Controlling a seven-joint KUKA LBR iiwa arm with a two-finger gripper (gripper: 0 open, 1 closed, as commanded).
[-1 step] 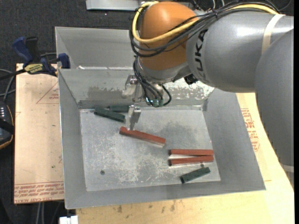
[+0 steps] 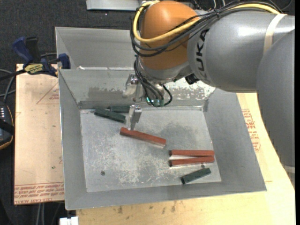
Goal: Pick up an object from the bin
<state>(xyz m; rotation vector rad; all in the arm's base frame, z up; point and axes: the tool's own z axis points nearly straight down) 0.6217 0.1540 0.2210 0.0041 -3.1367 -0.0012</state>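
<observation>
- The gripper (image 2: 134,120) hangs low at the back of the bin (image 2: 70,139), left of centre. Its opening cannot be told, and nothing shows in its hold.
- A red bar (image 2: 142,137) lies flat and slanted, with its left end just below the gripper. It has bare floor on all sides, so it is judged the easiest pick.
- The green pieces (image 2: 110,112) lie just left of the gripper, against the back wall. The wall likely hampers a grasp there.
- The red pair (image 2: 191,157), 2 bars touching side by side, lies front right with a green stick (image 2: 195,176) before it. Both are well apart from the gripper.
- Nothing is lifted yet.
</observation>
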